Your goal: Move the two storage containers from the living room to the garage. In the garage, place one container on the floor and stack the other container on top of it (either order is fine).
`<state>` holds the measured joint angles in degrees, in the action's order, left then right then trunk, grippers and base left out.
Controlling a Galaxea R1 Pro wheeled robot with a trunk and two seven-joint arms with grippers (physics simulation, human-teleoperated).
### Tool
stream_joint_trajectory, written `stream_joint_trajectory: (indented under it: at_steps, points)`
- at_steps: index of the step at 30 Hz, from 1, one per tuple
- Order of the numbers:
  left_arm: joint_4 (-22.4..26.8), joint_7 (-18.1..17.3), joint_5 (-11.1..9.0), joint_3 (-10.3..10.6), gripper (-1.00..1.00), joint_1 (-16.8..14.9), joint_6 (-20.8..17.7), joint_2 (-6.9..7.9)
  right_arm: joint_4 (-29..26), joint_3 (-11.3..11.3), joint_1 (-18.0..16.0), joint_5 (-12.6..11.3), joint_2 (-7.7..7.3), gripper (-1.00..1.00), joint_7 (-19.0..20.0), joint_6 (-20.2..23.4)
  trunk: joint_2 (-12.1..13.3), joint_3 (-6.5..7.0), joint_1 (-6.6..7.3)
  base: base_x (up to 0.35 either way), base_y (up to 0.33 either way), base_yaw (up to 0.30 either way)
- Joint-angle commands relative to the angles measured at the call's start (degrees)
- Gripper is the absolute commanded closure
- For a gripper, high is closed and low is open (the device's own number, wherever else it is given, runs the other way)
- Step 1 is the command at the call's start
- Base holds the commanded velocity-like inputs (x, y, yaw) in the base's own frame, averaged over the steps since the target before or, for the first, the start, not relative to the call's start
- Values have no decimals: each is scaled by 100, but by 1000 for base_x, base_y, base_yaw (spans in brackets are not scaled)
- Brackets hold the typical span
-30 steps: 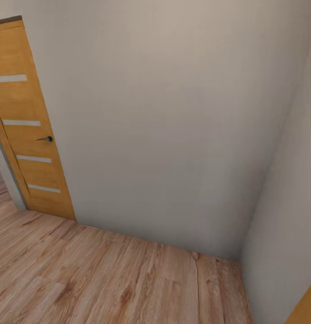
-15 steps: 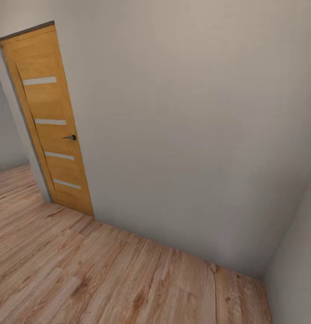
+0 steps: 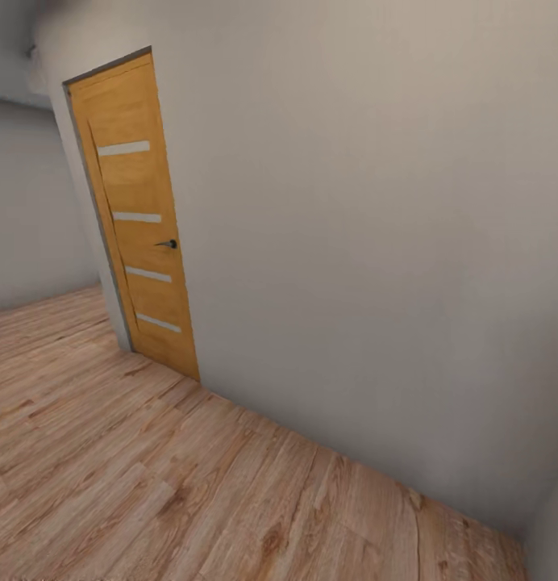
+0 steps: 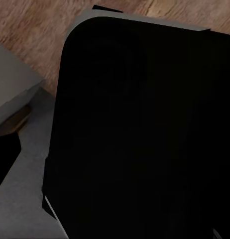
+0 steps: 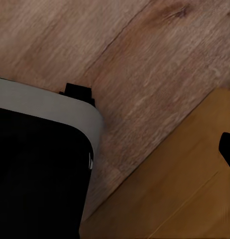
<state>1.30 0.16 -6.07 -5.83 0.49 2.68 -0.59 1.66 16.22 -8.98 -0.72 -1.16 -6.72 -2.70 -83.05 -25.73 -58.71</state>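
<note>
Claws out of frame; door [image 3: 138, 218], wood floor [image 3: 110, 476].

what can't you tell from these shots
- What lies past the doorway: in the head view the wooden door and the wall hide it.
- Left jaws, open or shut: in the left wrist view a dark body panel blocks the sight.
- Right jaws: the right wrist view shows wood plank floor and an orange-brown surface, cut off by the edge, so it cannot be identified.
</note>
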Motion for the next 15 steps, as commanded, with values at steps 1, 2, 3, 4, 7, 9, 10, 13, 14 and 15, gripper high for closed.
stream_joint_trajectory:
  at_steps: [1,2,3,4,7,9,10,13,14,15]
  points:
    - [10,2,-37,-34,-100,4,5,-2,18,30,-7,-7,2,-100,-12,-30,-2,-5,-2,214,0,268]
    - [10,2,-40,-33,-100,4,5,-2,16,30,-7,-7,2,-100,-10,-33,-2,-5,-2,252,0,218]
    - [10,2,-41,-34,-100,4,5,-2,17,29,-7,-7,2,-100,-11,-36,-2,-5,-2,276,0,140]
    - [10,2,-41,-36,-100,4,5,-2,16,27,-7,-9,2,-100,-12,-38,-2,-5,-2,285,0,112]
    - [10,2,-43,-35,-100,4,5,-2,18,25,-7,-11,2,-100,-12,-39,-2,-5,-2,304,0,53]
    - [10,2,-43,-36,-100,4,5,-2,17,28,-7,-4,2,-100,-8,-38,-2,-5,-2,315,0,15]
    - [10,2,-43,-36,-100,4,5,-2,16,29,-7,-2,4,-100,-7,-38,-2,-5,-2,317,0,10]
    - [10,2,-43,-35,-100,4,5,-2,12,30,-7,7,8,-100,-6,-38,-2,-5,-2,318,0,6]
    - [10,2,-43,-34,-100,4,5,-2,11,30,-7,12,9,-100,-6,-38,-2,-5,-2,319,0,3]
    - [10,2,-43,-37,-100,4,5,-2,11,30,-7,14,9,-100,-9,-38,-2,-5,-2,319,0,2]
